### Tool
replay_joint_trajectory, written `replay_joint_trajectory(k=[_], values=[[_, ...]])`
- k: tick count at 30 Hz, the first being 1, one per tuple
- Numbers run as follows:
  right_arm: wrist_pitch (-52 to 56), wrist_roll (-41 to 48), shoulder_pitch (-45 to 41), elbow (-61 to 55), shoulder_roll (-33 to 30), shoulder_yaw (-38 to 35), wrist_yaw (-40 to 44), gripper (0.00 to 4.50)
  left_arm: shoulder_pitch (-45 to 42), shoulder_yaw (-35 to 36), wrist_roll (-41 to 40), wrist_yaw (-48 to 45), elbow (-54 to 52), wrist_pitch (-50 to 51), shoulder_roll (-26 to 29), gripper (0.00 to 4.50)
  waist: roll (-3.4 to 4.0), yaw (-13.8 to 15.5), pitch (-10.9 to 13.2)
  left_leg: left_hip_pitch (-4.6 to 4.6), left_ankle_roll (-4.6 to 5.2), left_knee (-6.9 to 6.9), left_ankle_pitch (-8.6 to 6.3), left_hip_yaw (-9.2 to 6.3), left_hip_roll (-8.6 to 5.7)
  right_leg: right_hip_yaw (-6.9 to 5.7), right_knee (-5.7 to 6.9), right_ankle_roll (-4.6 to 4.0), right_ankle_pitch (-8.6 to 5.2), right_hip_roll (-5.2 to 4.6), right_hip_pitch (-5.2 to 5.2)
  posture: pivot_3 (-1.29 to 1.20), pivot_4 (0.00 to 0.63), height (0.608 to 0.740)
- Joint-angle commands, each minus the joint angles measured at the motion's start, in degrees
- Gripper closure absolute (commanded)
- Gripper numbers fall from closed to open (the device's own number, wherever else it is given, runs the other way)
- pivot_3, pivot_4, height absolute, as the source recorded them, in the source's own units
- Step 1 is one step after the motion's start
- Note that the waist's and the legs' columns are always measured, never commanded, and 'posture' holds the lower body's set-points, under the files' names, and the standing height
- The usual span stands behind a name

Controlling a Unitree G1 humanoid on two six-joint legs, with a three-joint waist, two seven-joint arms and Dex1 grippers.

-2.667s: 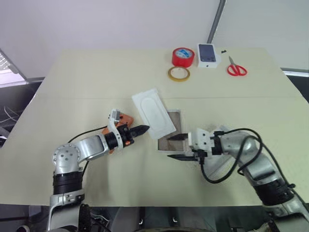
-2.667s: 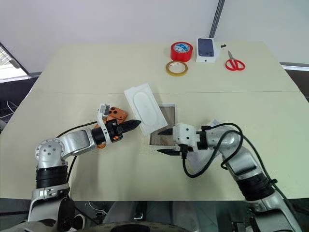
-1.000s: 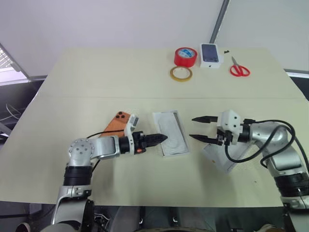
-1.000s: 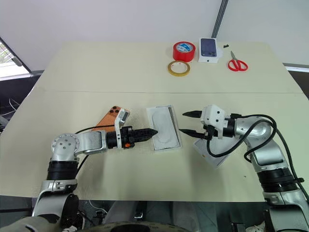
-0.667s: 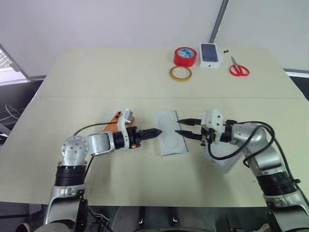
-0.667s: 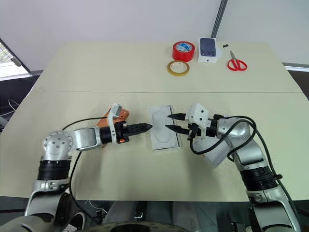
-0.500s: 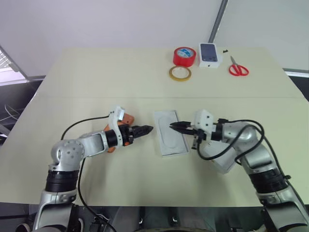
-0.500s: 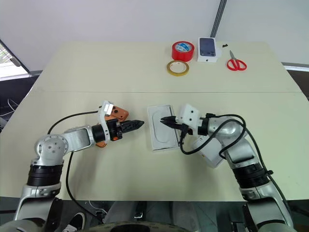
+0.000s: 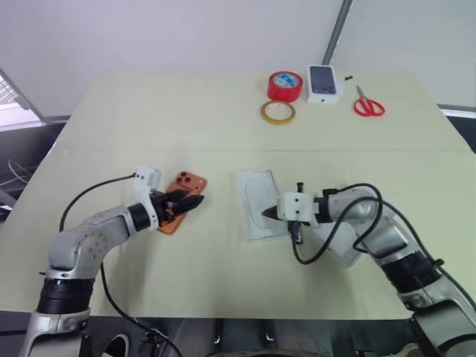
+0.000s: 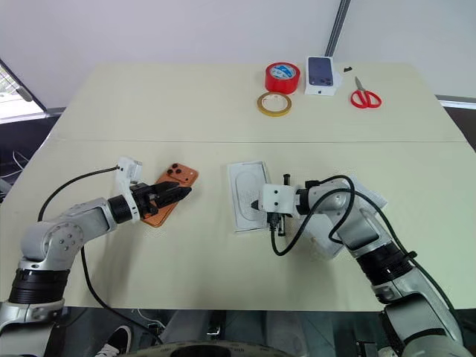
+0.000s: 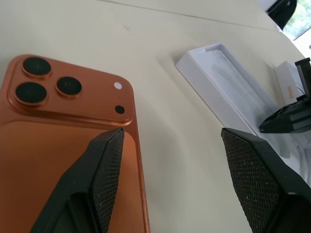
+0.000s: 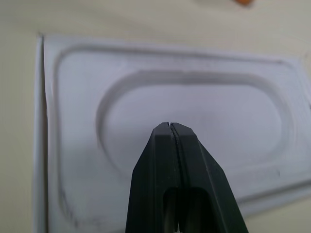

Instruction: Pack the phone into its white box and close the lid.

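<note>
The phone [image 9: 182, 192] lies camera-side up on the desk [image 9: 223, 111], left of centre, under the left gripper [image 9: 195, 199], whose 2 fingers stand wide apart above it. The right gripper [image 10: 256, 204], pinched shut, points at the white box [image 10: 249, 196], whose floor a white card with an oval relief [image 12: 194, 107] hides. The lid [image 10: 364, 195] is largely behind the right arm.

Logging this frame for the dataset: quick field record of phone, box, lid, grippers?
phone: orange, camera side up, flat on the table, left of the box
box: holds the white card with oval relief
lid: on the table, under the right arm
left gripper: open, over the phone
right gripper: shut, tip over the card
</note>
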Motion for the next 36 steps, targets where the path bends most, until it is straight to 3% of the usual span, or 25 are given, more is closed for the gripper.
replay_joint_trajectory(k=[1, 8, 17, 23, 28, 36], values=[[1.79, 0.13, -0.38, -3.14, -2.22, -0.60, 2.37, 4.47, -0.76, 1.84, 0.65, -0.81, -0.61, -1.07, -0.39, 1.16, 0.00, 0.01, 0.00, 0.00, 0.00, 0.00, 0.00, 0.00, 0.00, 0.00, 0.00, 0.00, 0.00, 0.00, 0.00, 0.00, 0.150, 0.740], [3.58, 5.00, 0.43, -5.92, 0.77, -2.63, 1.46, 4.47, -0.92, 2.05, 1.35, -0.63, -0.47, -1.00, -1.36, 1.16, -0.01, -0.09, 0.00, 0.00, 0.00, -0.01, 0.00, 0.00, 0.00, 0.00, 0.00, 0.00, 0.00, 0.00, 0.00, 0.00, 0.150, 0.740], [1.84, 1.62, -2.51, -0.63, 7.85, -2.14, -6.98, 4.47, -4.16, 5.72, -0.60, 0.54, 3.25, 4.25, -0.12, 1.16, -0.01, -0.41, 0.01, 0.00, -0.07, -0.01, 0.04, 0.00, 0.00, 0.00, 0.07, 0.00, 0.01, 0.01, -0.05, 0.00, 0.150, 0.740], [7.59, 6.75, -8.63, -1.68, 14.77, -5.19, -10.18, 4.47, -7.98, 7.63, -0.84, -5.75, 11.21, 9.73, 7.25, 1.16, -0.05, -1.49, 0.03, -0.04, -0.52, -0.04, 0.31, 0.00, 0.00, 0.00, 0.24, -0.03, 0.04, 0.08, -0.21, 0.00, 0.150, 0.740], [13.00, 2.00, -13.95, 2.56, 21.52, 2.58, -11.66, 4.47, -10.98, 1.20, 6.37, -18.11, 21.48, 4.89, 14.99, 1.16, -0.04, -1.79, 0.03, -0.03, -0.62, -0.14, 0.37, 0.01, 0.00, -0.01, 0.30, -0.07, 0.06, 0.09, -0.34, 0.00, 0.150, 0.740], [19.73, -2.30, -19.72, 15.26, 29.98, 12.07, -10.26, 4.47, -19.53, -6.73, 15.35, -30.22, 37.59, 1.45, 15.33, 1.16, -0.10, -1.35, 0.03, -0.21, -0.59, -0.09, 0.38, 0.00, -0.03, -0.03, 0.33, -0.13, 0.10, 0.08, -0.46, 0.00, 0.150, 0.740]])
